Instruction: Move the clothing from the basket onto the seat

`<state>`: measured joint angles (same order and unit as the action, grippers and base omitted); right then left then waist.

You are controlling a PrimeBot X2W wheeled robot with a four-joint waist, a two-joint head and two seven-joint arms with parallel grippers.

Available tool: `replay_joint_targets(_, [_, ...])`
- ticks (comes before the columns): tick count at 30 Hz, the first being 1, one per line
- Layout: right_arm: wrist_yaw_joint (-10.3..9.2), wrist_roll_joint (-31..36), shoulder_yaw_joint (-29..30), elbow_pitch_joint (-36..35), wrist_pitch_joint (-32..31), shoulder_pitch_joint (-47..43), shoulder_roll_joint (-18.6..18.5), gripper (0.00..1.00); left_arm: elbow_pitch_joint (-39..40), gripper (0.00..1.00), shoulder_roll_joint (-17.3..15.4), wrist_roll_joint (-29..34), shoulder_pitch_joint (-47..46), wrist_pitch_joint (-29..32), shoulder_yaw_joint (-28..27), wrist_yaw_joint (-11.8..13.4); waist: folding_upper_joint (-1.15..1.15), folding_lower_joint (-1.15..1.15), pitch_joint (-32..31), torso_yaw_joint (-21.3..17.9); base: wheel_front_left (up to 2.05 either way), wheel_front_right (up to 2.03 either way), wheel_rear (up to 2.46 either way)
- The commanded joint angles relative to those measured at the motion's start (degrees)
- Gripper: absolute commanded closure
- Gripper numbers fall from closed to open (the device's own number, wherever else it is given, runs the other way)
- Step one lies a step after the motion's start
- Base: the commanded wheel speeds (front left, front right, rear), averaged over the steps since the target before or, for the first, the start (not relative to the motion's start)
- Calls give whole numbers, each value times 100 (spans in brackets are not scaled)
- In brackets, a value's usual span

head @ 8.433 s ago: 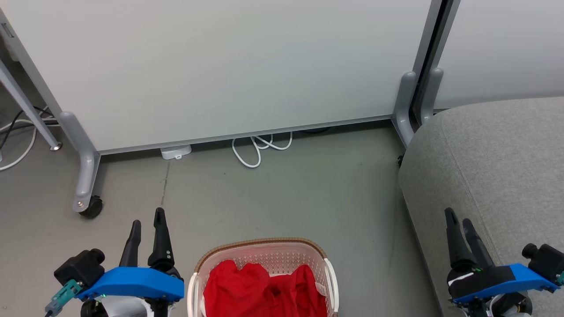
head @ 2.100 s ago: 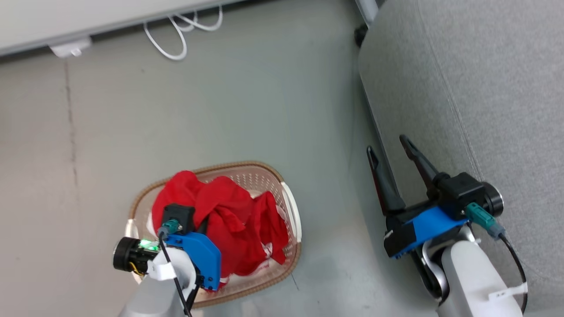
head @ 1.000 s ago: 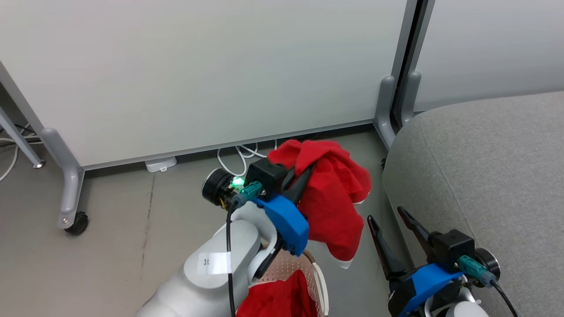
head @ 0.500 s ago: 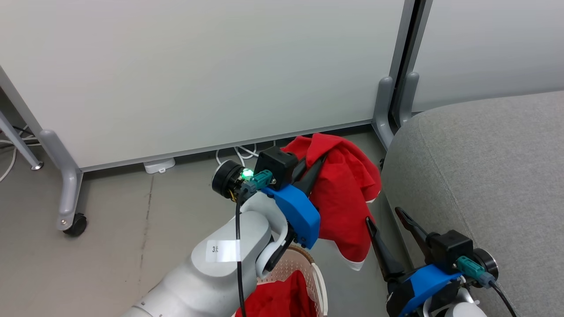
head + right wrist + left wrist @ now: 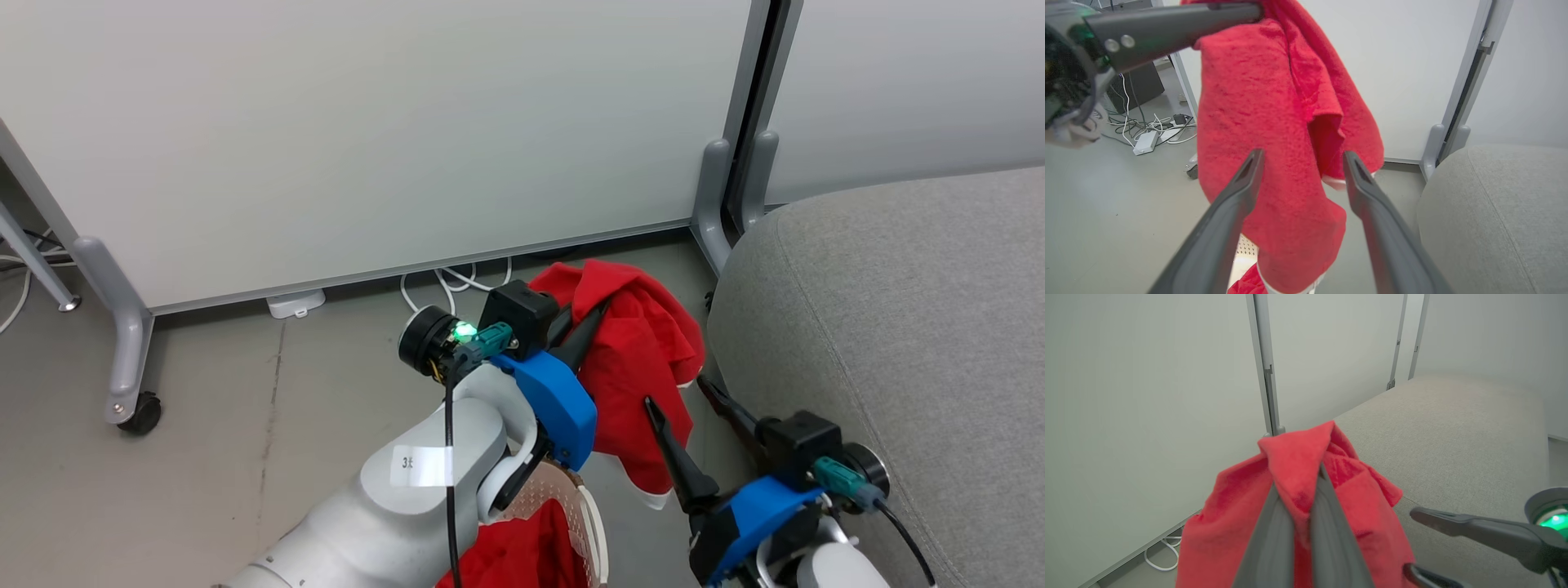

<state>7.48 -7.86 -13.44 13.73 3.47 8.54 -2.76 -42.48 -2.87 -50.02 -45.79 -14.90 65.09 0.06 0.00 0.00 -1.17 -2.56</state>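
While the red garment [image 5: 645,367] hangs clear of the basket [image 5: 594,523], clamped in the closed left pincer [image 5: 589,318] just beside the seat [image 5: 898,310], lift its trailing hem above the cushion edge before letting go. The right pincer [image 5: 676,392] stands open near that hem. A second garment [image 5: 522,555] lies in the basket. The forearm sticker [image 5: 424,467] perhaps begins "3".
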Motion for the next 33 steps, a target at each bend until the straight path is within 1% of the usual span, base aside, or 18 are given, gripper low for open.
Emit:
replay_joint_targets(1, [3, -17, -43, 68, -17, 151, -22, 0, 3, 100, -3, -41, -91, -31, 18, 20, 0, 0, 6, 8, 0, 0, 0])
replay_joint_targets(18, [3, -613, -875, 1270, -112, 1250, -22, 0, 166, 100, -1, -233, -150, -37, 269, -68, 0, 0, 31, 87, 0, 0, 0])
replay_joint_targets(24, [3, -774, -1059, 1534, -60, 1416, -22, 0, 165, 100, -2, -274, -134, -37, 307, -90, 0, 0, 4, 86, 0, 0, 0])
replay_joint_targets(25, [3, -812, -1110, 1626, -44, 1476, -22, 93, 161, 100, -2, -295, -124, -37, 316, -90, 0, 0, -12, 88, 0, 0, 0])
replay_joint_targets(26, [3, -834, -1135, 1659, -32, 1500, -22, 100, 159, 100, -2, -300, -116, -37, 320, -95, 0, 0, -20, 89, 0, 0, 0])
replay_joint_targets(33, [3, -805, -1190, 1834, 35, 1508, -22, 100, 127, 100, -2, -389, -48, -38, 303, -104, 0, 0, -78, 80, 0, 0, 0])
